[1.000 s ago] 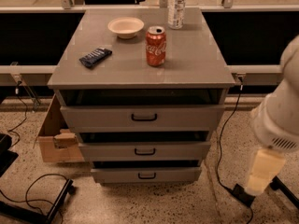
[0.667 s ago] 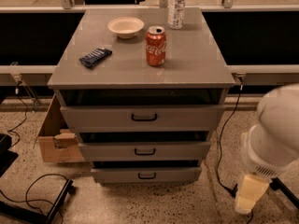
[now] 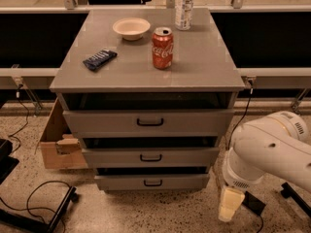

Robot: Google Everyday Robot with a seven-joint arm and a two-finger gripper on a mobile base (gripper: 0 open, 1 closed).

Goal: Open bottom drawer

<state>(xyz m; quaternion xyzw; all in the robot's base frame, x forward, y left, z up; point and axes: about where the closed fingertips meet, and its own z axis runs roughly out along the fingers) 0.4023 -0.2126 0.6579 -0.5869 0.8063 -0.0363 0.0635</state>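
Observation:
The bottom drawer (image 3: 152, 181) is the lowest and narrowest grey front of the cabinet, with a small black loop handle (image 3: 153, 183) at its centre. A dark gap shows above its front, as above the two drawers over it. My white arm (image 3: 269, 152) bends in from the right, low beside the cabinet. The gripper (image 3: 230, 204) is the cream-coloured end pointing down at the floor, just right of the bottom drawer's right end and not touching it.
On the cabinet top (image 3: 204, 57) stand a red cola can (image 3: 162, 48), a white bowl (image 3: 131, 27), a clear bottle (image 3: 184, 4) and a dark snack bar (image 3: 99, 58). A cardboard box (image 3: 58, 147) sits left of the cabinet. Cables and black stands lie on the floor.
The arm has swung left and closer to the cabinet's lower right corner, with the cream gripper end now lower and nearer the bottom drawer. The drawers have not moved.

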